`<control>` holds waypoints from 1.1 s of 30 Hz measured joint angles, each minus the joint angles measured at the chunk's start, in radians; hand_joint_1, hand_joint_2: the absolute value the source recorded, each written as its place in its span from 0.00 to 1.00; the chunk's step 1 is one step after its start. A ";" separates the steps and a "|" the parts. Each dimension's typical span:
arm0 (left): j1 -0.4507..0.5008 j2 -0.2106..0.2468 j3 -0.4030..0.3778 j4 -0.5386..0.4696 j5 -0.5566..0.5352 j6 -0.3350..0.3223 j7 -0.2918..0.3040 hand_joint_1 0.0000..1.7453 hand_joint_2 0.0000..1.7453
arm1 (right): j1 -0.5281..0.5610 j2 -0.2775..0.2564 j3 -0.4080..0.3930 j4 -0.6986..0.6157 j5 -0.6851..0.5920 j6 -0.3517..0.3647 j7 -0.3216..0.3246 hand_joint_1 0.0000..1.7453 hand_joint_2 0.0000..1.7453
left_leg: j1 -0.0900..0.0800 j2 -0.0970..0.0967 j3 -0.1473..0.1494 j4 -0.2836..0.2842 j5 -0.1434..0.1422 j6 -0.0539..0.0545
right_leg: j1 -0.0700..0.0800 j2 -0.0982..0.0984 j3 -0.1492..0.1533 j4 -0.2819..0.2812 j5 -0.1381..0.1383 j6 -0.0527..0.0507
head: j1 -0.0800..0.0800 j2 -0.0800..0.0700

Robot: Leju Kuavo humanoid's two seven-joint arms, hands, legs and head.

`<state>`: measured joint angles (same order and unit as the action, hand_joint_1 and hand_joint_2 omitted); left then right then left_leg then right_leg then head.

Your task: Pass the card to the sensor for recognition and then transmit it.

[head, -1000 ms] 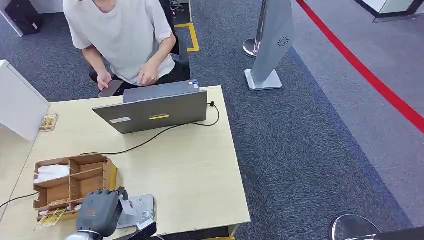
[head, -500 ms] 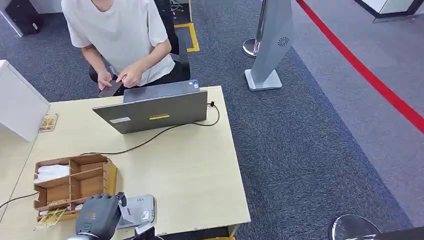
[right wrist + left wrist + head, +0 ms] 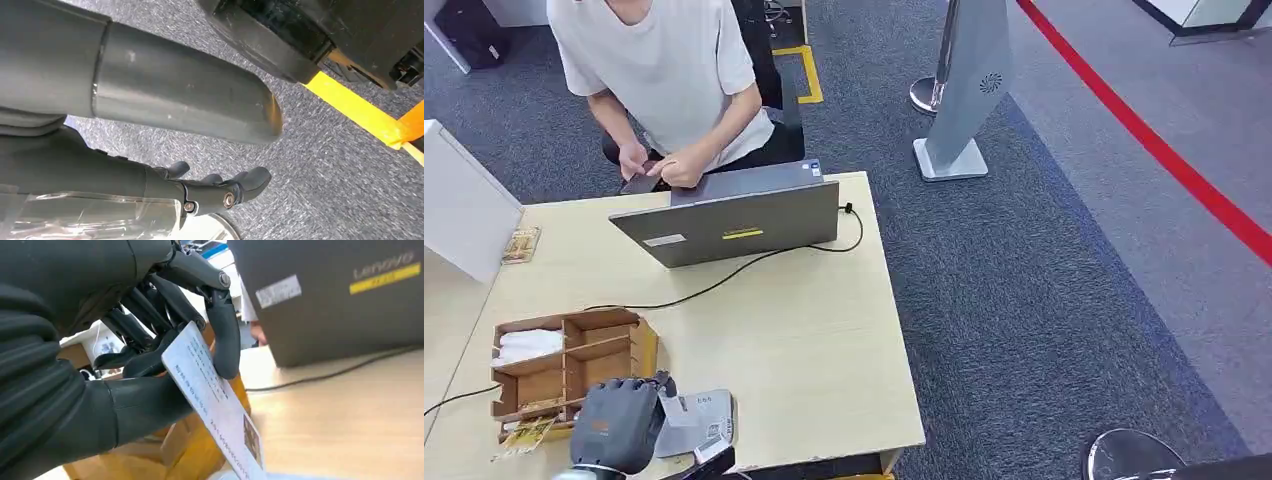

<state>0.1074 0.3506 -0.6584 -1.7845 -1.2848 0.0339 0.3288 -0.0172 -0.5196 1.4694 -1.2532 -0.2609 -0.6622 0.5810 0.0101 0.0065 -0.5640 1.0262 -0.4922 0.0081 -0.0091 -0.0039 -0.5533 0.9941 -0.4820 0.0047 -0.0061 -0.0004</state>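
Carpet [image 3: 1044, 280], grey-blue with a red stripe, surrounds our counter [image 3: 794, 340], a pale wooden top. A person [image 3: 659, 70] in a white shirt sits at its far edge, both hands on a dark flat thing just behind the laptop [image 3: 729, 215], whose grey lid faces us; a black cable [image 3: 724, 280] trails from it across the wood. Near our side stands a wooden box [image 3: 574, 370] with compartments — one holds white cloth. Just beside it lies the sensor [image 3: 704, 420], a small grey pad at the counter's near edge. Our left hand [image 3: 619, 425] hovers between box and sensor, its fingers [image 3: 225, 340] pinching the card [image 3: 215, 405] against the thumb; the white card slants down over the sensor's edge — whether it touches, we cannot tell. Our right hand [image 3: 220, 192] hangs over the carpet, fingers loosely curled, holding nothing.
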 joint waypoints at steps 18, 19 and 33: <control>-0.243 -0.059 0.258 -0.027 -0.051 0.522 -0.155 1.00 1.00 | -0.042 0.014 -0.019 0.174 0.049 0.244 -0.165 0.00 0.00 | 0.001 -0.001 0.000 0.000 0.005 -0.003 | 0.000 -0.002 0.000 0.001 0.003 -0.003 | 0.000 0.000; -0.270 -0.059 0.286 0.000 -0.047 0.521 -0.156 1.00 1.00 | -0.045 0.014 -0.023 0.177 0.063 0.267 -0.140 0.00 0.00 | 0.001 -0.001 0.000 0.000 0.005 -0.003 | 0.001 -0.002 0.000 0.002 0.004 -0.003 | 0.000 0.000; -0.546 0.029 0.371 0.312 -0.150 0.452 -0.089 1.00 1.00 | -0.004 0.009 -0.110 0.134 0.145 0.237 -0.164 0.00 0.00 | 0.002 -0.001 -0.002 0.000 0.006 -0.004 | 0.002 -0.002 -0.002 0.002 0.004 -0.003 | 0.000 0.000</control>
<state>-0.4384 0.3796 -0.2876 -1.4720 -1.4343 0.4856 0.2399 -0.0209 -0.5104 1.3596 -1.1193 -0.1164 -0.4257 0.4173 0.0117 0.0055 -0.5655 1.0264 -0.4863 0.0046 -0.0068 -0.0055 -0.5556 0.9957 -0.4781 0.0015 -0.0057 -0.0004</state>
